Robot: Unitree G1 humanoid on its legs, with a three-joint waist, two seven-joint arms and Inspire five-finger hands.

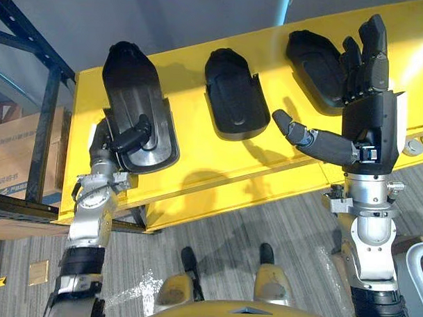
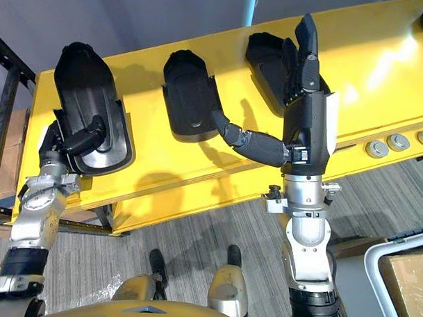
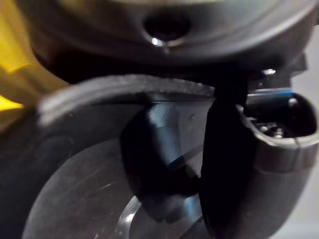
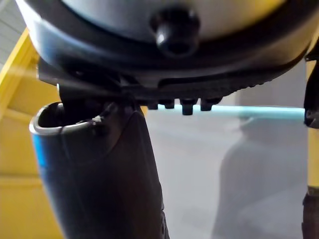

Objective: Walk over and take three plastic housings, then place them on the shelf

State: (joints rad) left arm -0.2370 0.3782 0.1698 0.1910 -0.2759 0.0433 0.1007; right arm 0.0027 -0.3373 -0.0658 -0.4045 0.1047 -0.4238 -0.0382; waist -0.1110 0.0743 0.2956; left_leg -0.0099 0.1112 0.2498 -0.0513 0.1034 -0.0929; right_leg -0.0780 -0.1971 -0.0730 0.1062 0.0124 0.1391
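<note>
At the far left a dark metal rack is seen, with a cardboard box on its lower level. Beside it a long yellow surface is set slantwise across the head views, and all three black plastic housings are found on or over it, in a row.

The left housing is gripped at its near end by the left hand. The thumb is curled over the housing's hollow inner face and the fingers are tucked behind it, so the part is pinched between them. In the left wrist view the thumb is shown pressed onto the grey inner face. Whether this housing is raised or resting on the yellow surface cannot be told.

The middle housing is laid hollow side up on the yellow surface, touched by neither hand.

The right housing is laid farther along and is partly covered in the head views by the right hand. That hand is held upright and spread, its fingers straight and its thumb stretched out toward the middle housing; nothing is held in it.

Round metal fittings are seen at the right end of the yellow surface, and a white-rimmed bin is seen on the floor at the lower right.
</note>
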